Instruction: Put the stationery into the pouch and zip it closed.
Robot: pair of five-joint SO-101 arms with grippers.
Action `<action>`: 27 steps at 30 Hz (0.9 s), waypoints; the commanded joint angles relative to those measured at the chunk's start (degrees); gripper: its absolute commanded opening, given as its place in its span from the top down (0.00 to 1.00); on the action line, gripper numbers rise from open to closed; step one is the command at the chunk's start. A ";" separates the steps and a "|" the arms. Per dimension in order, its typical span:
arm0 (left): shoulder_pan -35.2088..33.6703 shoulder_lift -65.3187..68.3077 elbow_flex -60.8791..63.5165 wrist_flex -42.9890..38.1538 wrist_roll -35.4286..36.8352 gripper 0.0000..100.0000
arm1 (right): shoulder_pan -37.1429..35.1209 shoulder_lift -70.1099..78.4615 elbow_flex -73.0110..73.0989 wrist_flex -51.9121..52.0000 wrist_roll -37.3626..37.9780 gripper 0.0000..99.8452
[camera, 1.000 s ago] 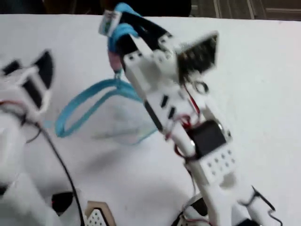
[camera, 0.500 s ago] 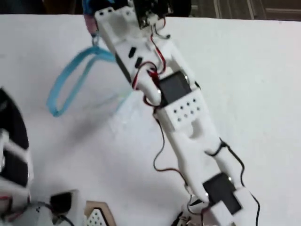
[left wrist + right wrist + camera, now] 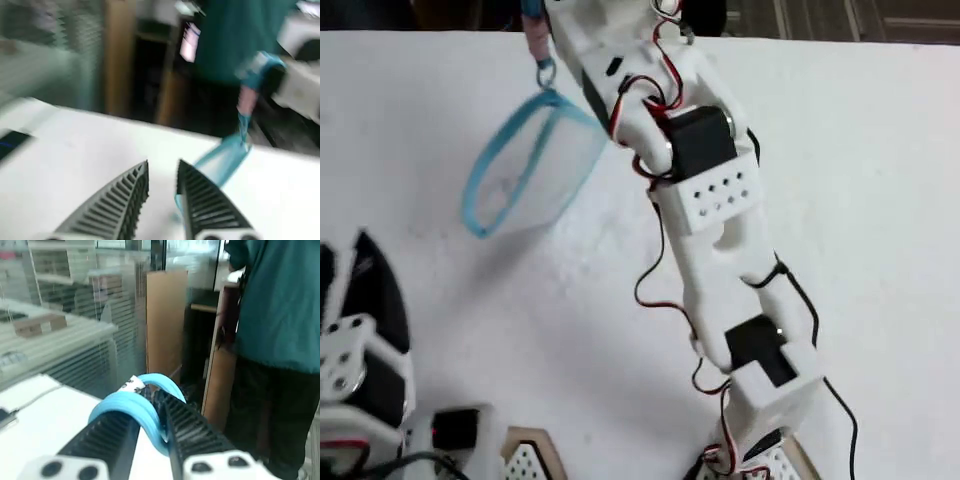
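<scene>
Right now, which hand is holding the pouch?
The right hand, shut on the blue loop of the pouch; the left hand is open and empty.

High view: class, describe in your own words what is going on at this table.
The right gripper is shut on the blue strap joined to the pouch, holding it up near the far edge of the table, so the pouch hangs tilted below it. The left gripper is open and empty, at the near side.
</scene>
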 commanded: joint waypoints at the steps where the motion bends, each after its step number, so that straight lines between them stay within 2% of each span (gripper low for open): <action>1: 15.52 0.13 10.37 -0.88 -2.29 0.96 | -0.48 -0.13 -2.64 1.01 0.18 0.98; 3: 22.90 0.31 16.79 -3.08 -6.15 0.98 | -0.84 -0.04 -2.55 1.01 0.18 0.98; 5: 27.03 0.31 19.96 -4.66 -7.91 0.98 | -1.19 0.04 -2.20 1.01 0.18 0.98; 10: 32.57 0.40 21.45 -5.27 -8.35 0.98 | -1.19 0.13 -2.11 1.01 0.18 0.98; 14: 34.42 0.48 24.00 -5.98 -8.53 0.98 | -1.19 0.04 -2.20 1.01 0.18 0.98; 20: 30.73 0.04 40.79 -13.71 -16.35 0.98 | -1.10 -0.40 -2.20 1.36 0.18 0.98; 27: 14.20 0.31 46.77 -21.63 -16.53 0.98 | 2.33 -0.66 -2.81 8.22 0.18 0.98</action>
